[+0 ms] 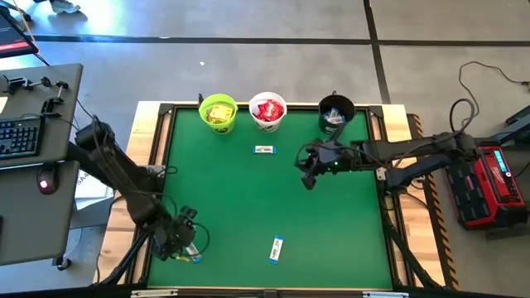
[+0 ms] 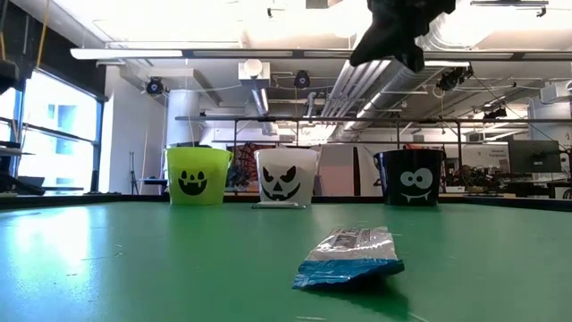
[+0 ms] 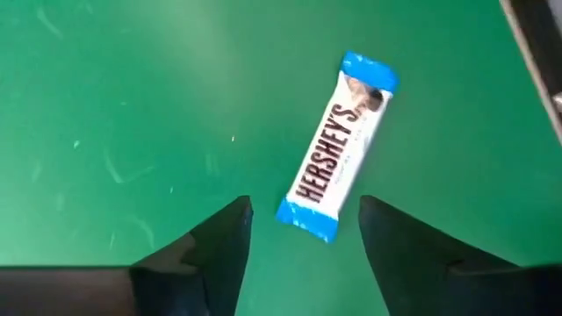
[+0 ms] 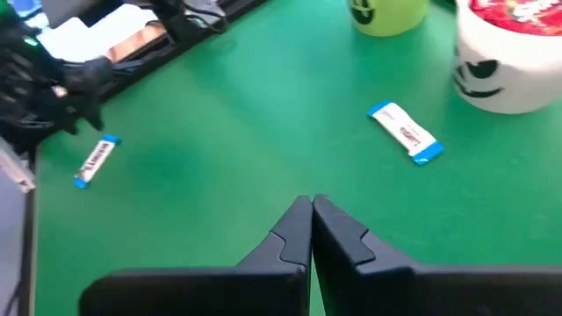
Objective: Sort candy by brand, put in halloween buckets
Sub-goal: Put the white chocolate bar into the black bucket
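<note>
Blue-and-white bar (image 3: 338,147) lies before the open left tool (image 3: 304,230)

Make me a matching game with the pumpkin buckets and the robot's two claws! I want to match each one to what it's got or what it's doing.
Things:
1. green bucket
2. white bucket
3. left gripper
4. right gripper

Matches:
A. shut, holding nothing
B. red packets inside
C. open over a blue-and-white bar
D. yellow packets inside

Pairs: 1-D, 2-B, 3-C, 4-A
</note>
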Available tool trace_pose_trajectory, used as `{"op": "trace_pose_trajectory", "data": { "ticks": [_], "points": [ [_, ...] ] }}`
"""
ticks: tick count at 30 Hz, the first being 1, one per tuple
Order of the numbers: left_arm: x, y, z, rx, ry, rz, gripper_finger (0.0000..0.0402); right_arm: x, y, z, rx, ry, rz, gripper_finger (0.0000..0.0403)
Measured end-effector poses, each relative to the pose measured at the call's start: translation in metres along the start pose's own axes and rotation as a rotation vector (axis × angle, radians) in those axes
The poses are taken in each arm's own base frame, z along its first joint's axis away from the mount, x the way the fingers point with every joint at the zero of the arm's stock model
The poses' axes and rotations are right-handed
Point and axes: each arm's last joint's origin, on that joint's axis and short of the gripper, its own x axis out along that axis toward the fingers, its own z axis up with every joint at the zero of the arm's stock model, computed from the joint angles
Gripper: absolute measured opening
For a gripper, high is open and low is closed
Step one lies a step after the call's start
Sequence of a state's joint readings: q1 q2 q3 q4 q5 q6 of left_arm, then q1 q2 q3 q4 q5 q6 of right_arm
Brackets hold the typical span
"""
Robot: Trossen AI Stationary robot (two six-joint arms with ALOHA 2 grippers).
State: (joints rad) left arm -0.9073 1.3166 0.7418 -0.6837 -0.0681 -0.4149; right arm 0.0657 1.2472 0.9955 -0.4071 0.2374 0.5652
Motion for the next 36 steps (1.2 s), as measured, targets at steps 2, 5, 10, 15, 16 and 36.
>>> {"op": "trace_pose_trajectory", "data": {
  "ticks": [2, 5, 10, 15, 16, 36],
  "points": [
    [0.009, -0.002, 0.002, 0.010, 0.018, 0.009, 0.0209, -0.001, 0.002, 0.000, -0.001, -0.006, 0.012, 0.0000],
    [0.021, -0.003, 0.003, 0.028, 0.049, 0.029, 0.0211, -0.001, 0.005, -0.001, -0.002, -0.013, 0.019, 0.0000],
    [0.036, -0.006, 0.000, 0.035, 0.119, 0.038, 0.0212, -0.001, 0.006, -0.001, -0.004, -0.013, 0.022, 0.0000],
    [0.041, -0.011, -0.002, 0.046, 0.144, 0.042, 0.0212, -0.001, 0.006, -0.001, -0.008, -0.014, 0.025, 0.0000],
    [0.042, -0.012, -0.003, 0.050, 0.147, 0.042, 0.0212, -0.001, 0.006, -0.001, -0.009, -0.012, 0.028, 0.0000],
    [0.051, -0.018, -0.008, 0.034, 0.226, -0.001, 0.0037, -0.001, 0.006, -0.001, -0.012, -0.012, 0.029, 0.0000]
  ]
}}
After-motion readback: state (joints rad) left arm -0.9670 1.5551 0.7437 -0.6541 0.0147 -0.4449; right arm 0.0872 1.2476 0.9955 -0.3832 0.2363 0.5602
